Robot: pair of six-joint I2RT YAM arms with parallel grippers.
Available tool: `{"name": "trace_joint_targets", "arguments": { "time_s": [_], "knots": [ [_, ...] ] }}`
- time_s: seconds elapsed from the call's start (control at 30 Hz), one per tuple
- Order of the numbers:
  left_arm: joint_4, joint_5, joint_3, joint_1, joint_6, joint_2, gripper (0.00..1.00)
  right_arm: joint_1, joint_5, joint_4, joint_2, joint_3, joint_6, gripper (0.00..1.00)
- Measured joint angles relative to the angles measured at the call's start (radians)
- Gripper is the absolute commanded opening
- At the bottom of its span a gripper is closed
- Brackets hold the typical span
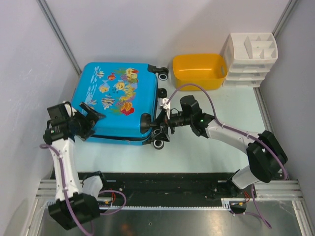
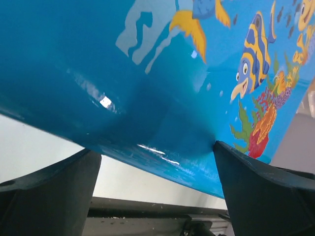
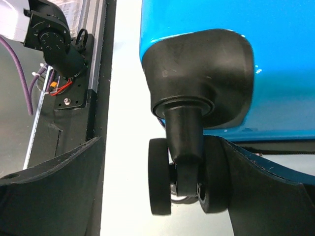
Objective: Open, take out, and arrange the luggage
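Lab cell; white panels (image 1: 147, 24); aluminium rail (image 1: 283, 187)

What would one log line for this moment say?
suitcase: lying flat | left pincer: open at its near-left corner | right pincer: open around a wheel

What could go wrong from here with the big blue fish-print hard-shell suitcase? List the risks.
1. The right gripper stands open astride a black caster wheel of the bright-blue hard-shell suitcase; closing there may only swivel the wheel and slip.
2. The left gripper stands open at the glossy curved shell edge, which could slide out.
3. Shoving the case back might bump the yellow plastic tub.
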Motion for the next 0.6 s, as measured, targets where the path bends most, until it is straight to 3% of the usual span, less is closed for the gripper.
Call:
{"name": "trace_joint_targets", "arguments": {
  "time_s": [0.27, 0.6],
  "knots": [
    [0.004, -0.037, 0.151, 0.005, 0.04, 0.225, 0.97, 0.087, 0.036, 0.074, 0.115, 0.056, 0.021, 0.94],
    [0.168, -0.088, 0.338, 0.013, 0.191, 0.467, 0.94, 0.288, 0.242, 0.143, 0.296, 0.231, 0.204, 0.96]
  ]
}}
